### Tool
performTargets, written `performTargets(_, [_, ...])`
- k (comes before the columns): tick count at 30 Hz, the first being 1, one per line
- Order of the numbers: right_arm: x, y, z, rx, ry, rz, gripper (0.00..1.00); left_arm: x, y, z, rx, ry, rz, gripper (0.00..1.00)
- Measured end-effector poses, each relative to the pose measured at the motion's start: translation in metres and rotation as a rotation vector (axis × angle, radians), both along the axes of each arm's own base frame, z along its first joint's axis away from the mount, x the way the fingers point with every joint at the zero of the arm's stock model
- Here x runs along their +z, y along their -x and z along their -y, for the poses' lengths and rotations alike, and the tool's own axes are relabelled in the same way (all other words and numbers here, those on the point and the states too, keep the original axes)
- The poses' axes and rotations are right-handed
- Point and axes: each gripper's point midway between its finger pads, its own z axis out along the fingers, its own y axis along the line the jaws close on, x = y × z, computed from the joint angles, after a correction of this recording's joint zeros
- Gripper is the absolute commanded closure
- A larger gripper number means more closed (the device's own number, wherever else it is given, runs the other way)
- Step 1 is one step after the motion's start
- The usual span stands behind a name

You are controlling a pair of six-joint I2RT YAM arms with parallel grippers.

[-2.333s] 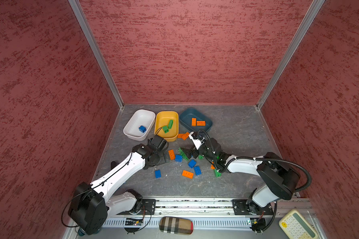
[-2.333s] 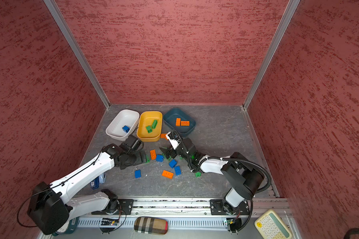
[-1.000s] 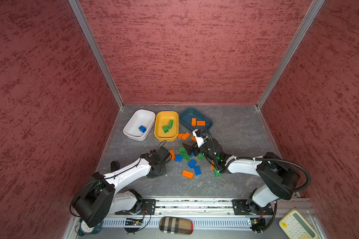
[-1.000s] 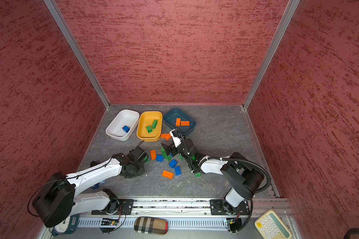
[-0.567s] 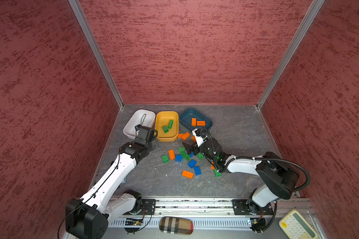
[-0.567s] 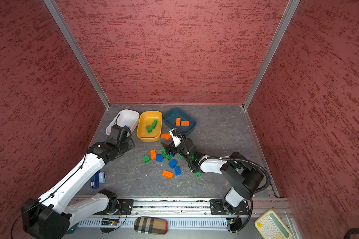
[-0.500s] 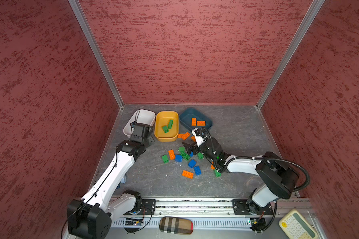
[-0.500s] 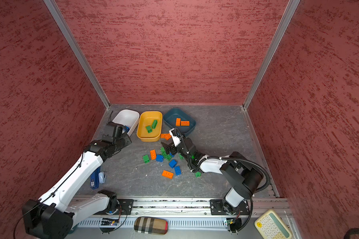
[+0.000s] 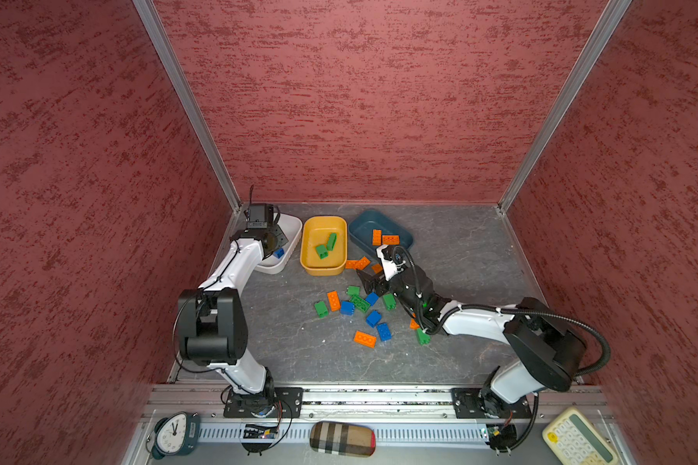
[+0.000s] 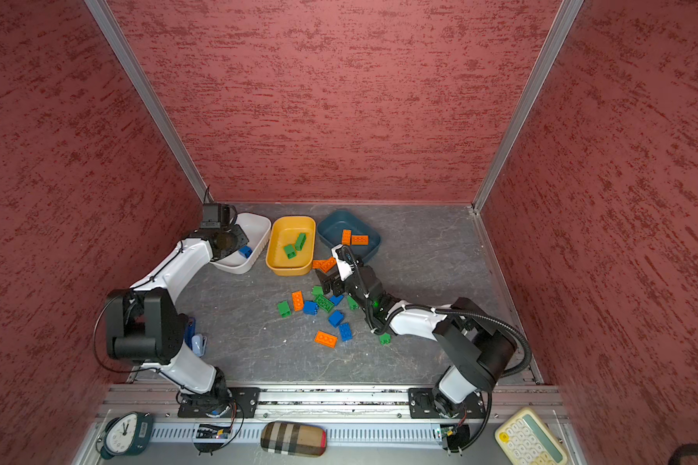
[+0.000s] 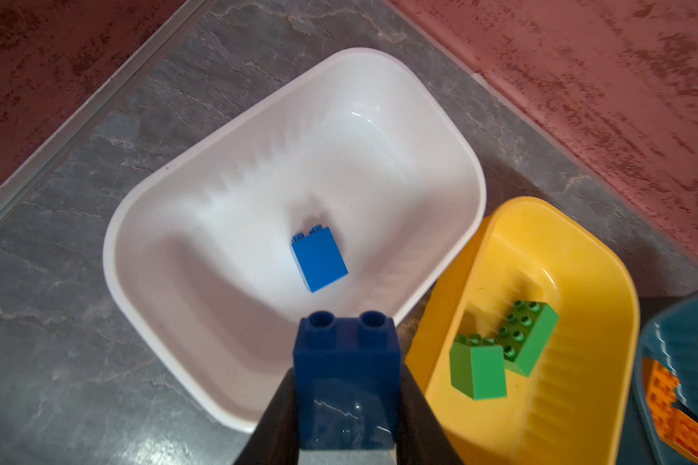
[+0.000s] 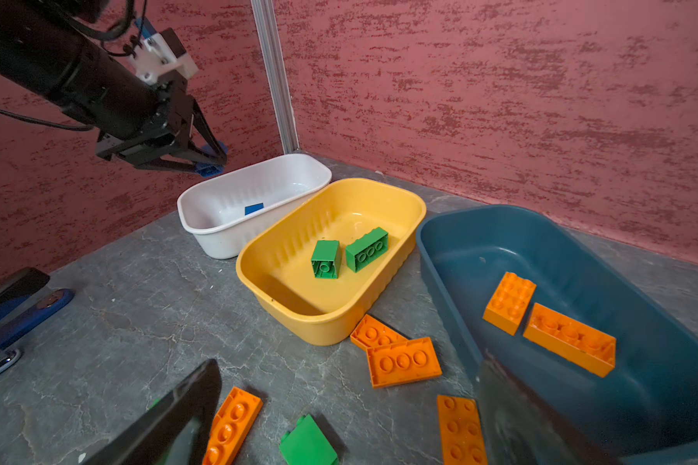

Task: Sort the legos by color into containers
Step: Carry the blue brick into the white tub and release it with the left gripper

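Left of centre in both top views, your left gripper (image 9: 277, 240) hangs over the white tub (image 9: 293, 229). On the wrist view its jaws are pinched snug on a dark blue brick (image 11: 347, 362), square-ish with two studs showing, held above the tub and not touching it. A lighter blue brick (image 11: 319, 257) lies on its side on the tub floor.

- The yellow tub (image 9: 323, 269) holds two green bricks (image 9: 321, 251).
- The teal tub (image 9: 363, 225) holds two orange bricks (image 9: 390, 240).
- Loose legos (image 9: 359, 302) in blue, green and orange are scattered mid-frame on the grey floor (image 9: 283, 342).

Your right gripper (image 9: 369, 282) hangs well above that scatter with its jaws spread wide, gripping nothing. Neither fingertip grazes a brick.
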Motion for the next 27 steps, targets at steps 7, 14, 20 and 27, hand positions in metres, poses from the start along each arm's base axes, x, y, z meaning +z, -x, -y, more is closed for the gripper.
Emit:
performTargets(7, [-0.021,-0.005,0.013,-0.084,0.032,-0.100,0.01,-0.017,-0.074,-0.015,-0.011,-0.009,-0.012,0.51])
performTargets(14, [-0.035,-0.001,0.045,-0.201,0.006,-0.248,0.01,-0.028,-0.081,-0.014,-0.032,-0.015,-0.057,0.12])
performTargets(20, [-0.073,-0.005,0.085,-0.309,0.036,-0.455,0.03,-0.013,-0.054,0.000,-0.072,0.023,-0.040,0.00])
performTargets(27, [-0.093,-0.003,0.109,-0.417,0.126,-0.658,0.10,0.042,-0.015,0.038,-0.150,0.039,0.092,0.01])
